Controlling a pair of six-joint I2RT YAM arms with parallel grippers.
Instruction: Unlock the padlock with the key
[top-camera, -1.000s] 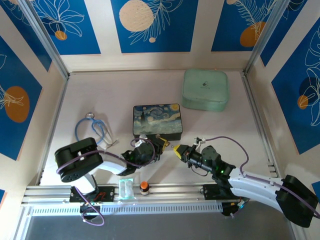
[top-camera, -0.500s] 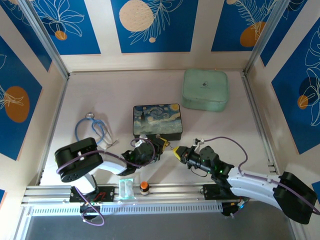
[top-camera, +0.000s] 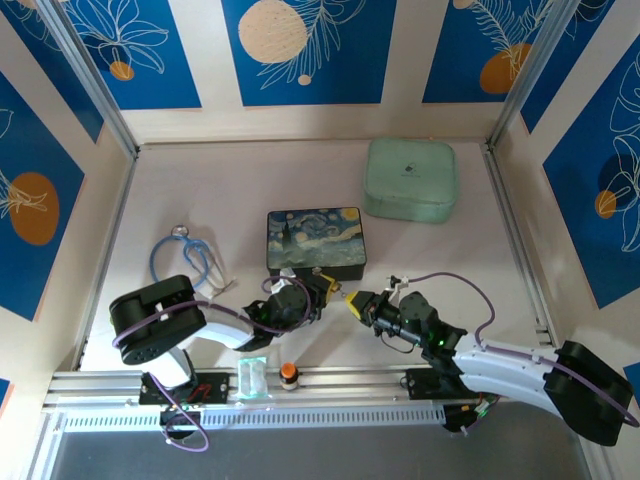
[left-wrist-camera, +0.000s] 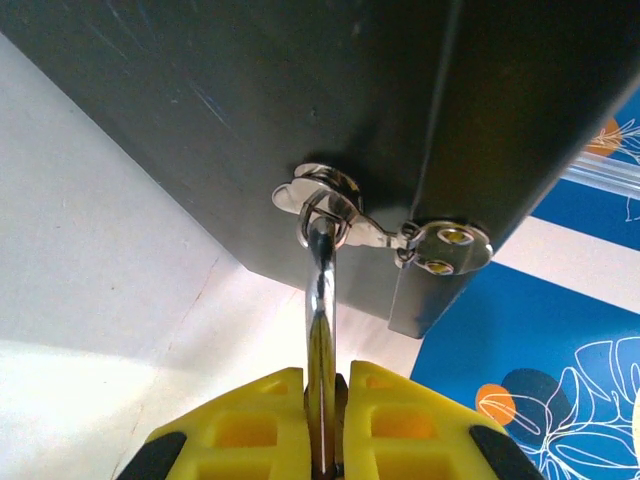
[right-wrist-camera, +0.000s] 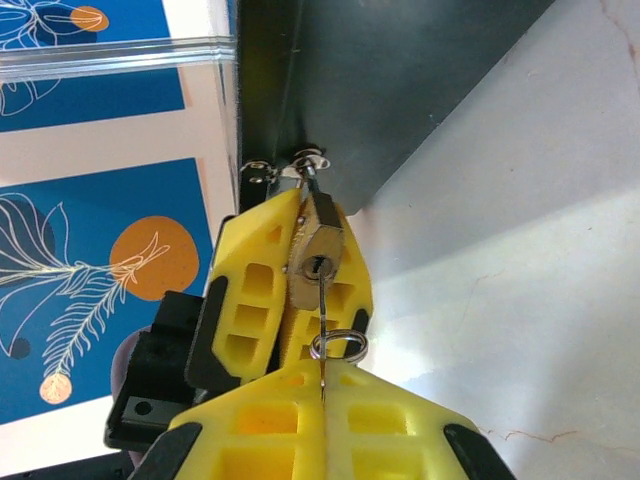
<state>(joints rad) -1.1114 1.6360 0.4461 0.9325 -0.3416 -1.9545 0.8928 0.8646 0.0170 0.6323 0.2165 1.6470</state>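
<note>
The table (top-camera: 250, 180) carries everything. A mint-green case (top-camera: 410, 180) sits toward its far right corner. The dark painted box (top-camera: 313, 238) lies near the middle, a little toward the near edge, and a blue looped cable (top-camera: 185, 260) lies toward the left edge.

My left gripper (top-camera: 322, 291) is just off the box's near face. It is pinched tight on the padlock (right-wrist-camera: 315, 250), whose shackle (left-wrist-camera: 320, 300) runs up from between my fingers through the hasp (left-wrist-camera: 340, 215) on the box wall. My right gripper (top-camera: 356, 301) faces it from the right, clamped narrow on the key (right-wrist-camera: 323, 300). The blade sticks out toward the lock, and its small ring sits just ahead of my fingertips.

The step in hand looks like seating the key. Its tip meets the keyway in the bottom of the brass body, but I cannot tell how deep it has gone. To do this well, I should hold the left grip rigid so the body cannot swing on the hasp. I should line the blade up straight with the keyway and push along that line only. I should turn only once it is fully home. The blade is thin, so any sideways load could bend it or twist it in my pads. Turning early would just rock the lock.

I can read no writing anywhere. The case lid bears a small mark, too small to make out. The box lid shows a swirling night-sky painting, and the padlock's face shows no legible stamp.
</note>
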